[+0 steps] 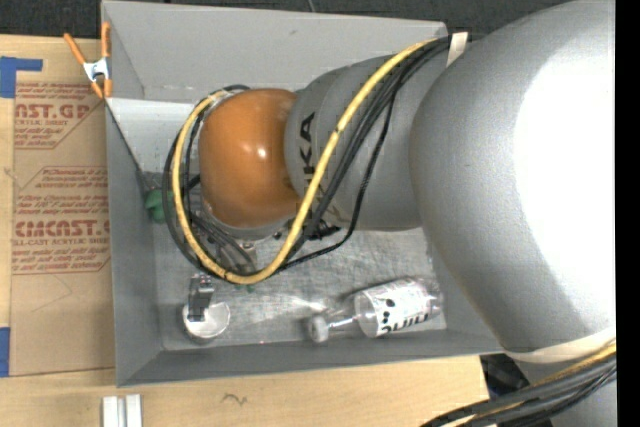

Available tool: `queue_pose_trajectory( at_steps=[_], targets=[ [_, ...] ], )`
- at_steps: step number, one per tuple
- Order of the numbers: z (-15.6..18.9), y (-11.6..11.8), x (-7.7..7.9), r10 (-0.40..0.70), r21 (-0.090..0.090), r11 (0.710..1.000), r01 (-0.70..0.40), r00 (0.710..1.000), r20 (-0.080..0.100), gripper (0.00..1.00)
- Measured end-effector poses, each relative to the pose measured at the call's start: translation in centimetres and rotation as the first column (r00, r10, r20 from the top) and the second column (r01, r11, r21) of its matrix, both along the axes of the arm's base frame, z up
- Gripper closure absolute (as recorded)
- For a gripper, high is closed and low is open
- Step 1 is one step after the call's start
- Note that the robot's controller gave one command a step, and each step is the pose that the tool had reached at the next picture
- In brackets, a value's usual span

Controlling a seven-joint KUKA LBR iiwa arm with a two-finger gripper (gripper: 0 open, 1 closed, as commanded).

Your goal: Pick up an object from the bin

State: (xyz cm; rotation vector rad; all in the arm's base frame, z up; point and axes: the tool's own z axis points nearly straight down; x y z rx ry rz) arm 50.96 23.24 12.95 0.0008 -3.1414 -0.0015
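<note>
My gripper point(224, 245) is low in the left half of the bin, and just its dark body peeks out from under the orange cover. A small silvery metal piece with a round end point(205, 313) lies just below it near the front left corner. At the left wall beside the gripper, a green thing point(155, 205) is partly hidden. A small clear bottle with a black-and-white label and a grey cap point(380, 311) lies on its side along the front wall, to the right of the gripper.
The arm, its orange cover and looped yellow and black cables cover the middle and right of the bin. The bare, shiny metal floor shows by the bottle. The bin walls stand close on the left and front.
</note>
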Motion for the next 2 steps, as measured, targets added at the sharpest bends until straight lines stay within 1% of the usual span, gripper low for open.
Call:
queue_pose_trajectory(
  at_steps=[1,2],
  targets=[
    [-1.7,0.5,-0.6,0.116,0.0,0.993,-0.116,0.993,0.006,0.0],
    [-5.6,1.2,-1.6,0.26,0.002,0.966,-0.26,0.966,0.009,0.0]
  ],
)
